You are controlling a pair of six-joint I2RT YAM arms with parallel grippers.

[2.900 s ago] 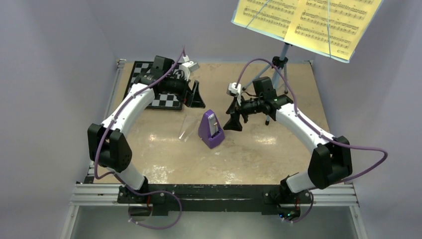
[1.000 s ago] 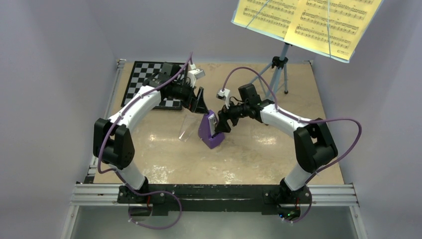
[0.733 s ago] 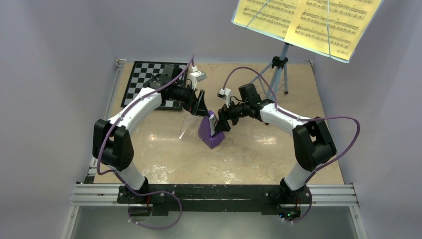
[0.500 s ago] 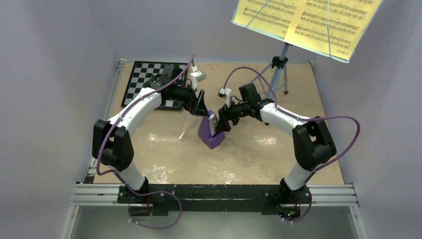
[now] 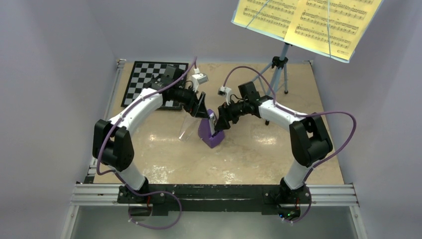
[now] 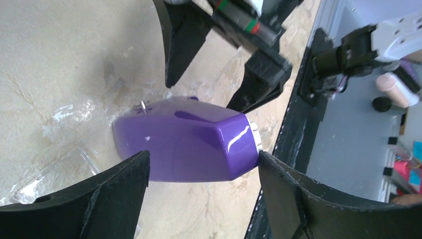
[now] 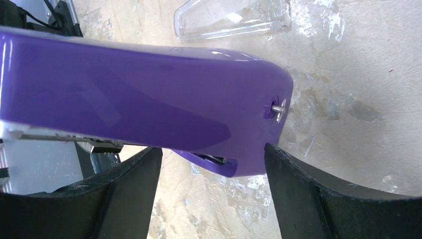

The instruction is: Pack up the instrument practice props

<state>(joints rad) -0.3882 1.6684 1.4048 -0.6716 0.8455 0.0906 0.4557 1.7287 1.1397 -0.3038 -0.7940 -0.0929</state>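
Observation:
The small purple metronome [image 5: 211,131] stands mid-table. My left gripper [image 5: 203,110] comes at it from the back left and my right gripper [image 5: 221,122] from the right. In the left wrist view the metronome [image 6: 184,144] lies between the wide-spread tips of the left gripper [image 6: 202,158], the right tip at its top corner. In the right wrist view the metronome [image 7: 149,104] spans the tips of the open right gripper [image 7: 213,148]. The light blue music stand [image 5: 278,63] rises at the back right, the yellow music sheet [image 5: 306,20] on its tray.
A clear plastic cover [image 5: 188,128] lies flat just left of the metronome, also seen as a clear cover [image 7: 234,20] in the right wrist view. The black-and-white checkerboard [image 5: 144,79] lies at the back left. The stand's legs are behind my right arm.
Both grippers have come in from either side onto the metronome, the left leaving the checkerboard. Over the last second both crept closer and their jaws narrowed slightly. The metronome has not moved.

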